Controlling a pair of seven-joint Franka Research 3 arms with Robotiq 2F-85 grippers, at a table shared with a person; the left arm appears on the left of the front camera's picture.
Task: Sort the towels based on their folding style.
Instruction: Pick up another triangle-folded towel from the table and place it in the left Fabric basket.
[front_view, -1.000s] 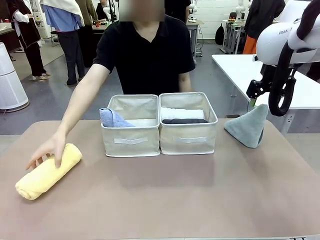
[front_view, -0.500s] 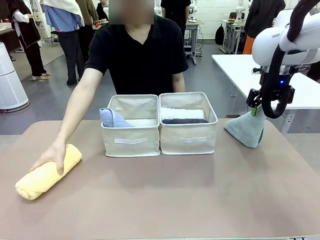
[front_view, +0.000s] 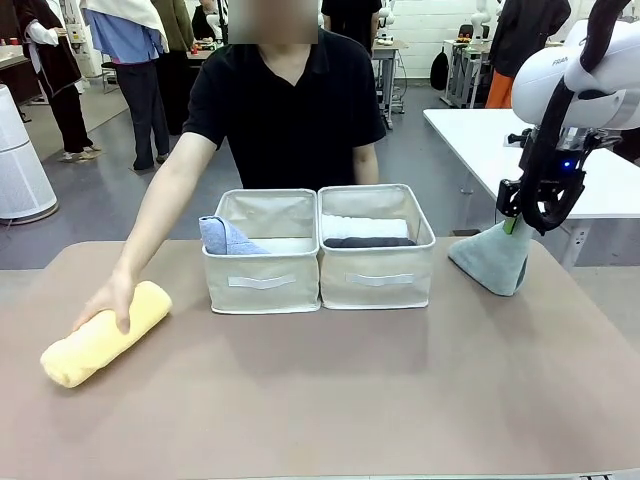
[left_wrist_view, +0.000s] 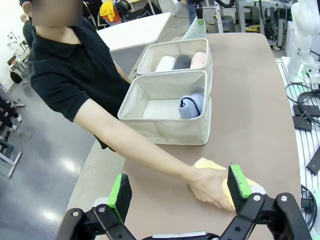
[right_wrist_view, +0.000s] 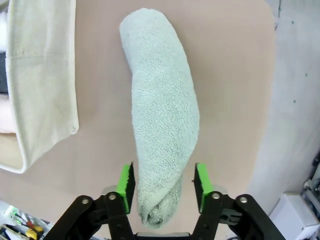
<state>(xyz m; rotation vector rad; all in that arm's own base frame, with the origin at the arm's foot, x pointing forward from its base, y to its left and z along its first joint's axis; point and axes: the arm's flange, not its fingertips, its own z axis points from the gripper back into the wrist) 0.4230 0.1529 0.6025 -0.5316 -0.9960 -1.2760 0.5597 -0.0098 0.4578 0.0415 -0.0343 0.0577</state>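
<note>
Left gripper (left_wrist_view: 179, 189), spread wide and empty, is held high, away from the yellow roll (front_view: 105, 335) left of the bins (front_view: 262, 285), where four towels (left_wrist_view: 181, 61) are sorted. Right of the bins, the grey-teal cone (front_view: 492, 258) is straddled by the part-closed right gripper (right_wrist_view: 162, 186); grip unconfirmed.

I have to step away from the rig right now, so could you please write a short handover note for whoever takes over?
Left gripper: open, empty, held high, away from the person's hand, which rests on the yellow rolled towel at the table's left.
Right gripper: part-closed, pads on either side of the tip of the grey-teal cone towel; no squeeze visible yet.
Done: light blue cone towel in the left bin; white roll, dark grey roll and pink roll in the right bin.
Left, probably: cone to the left bin, yellow roll to the right bin.
</note>
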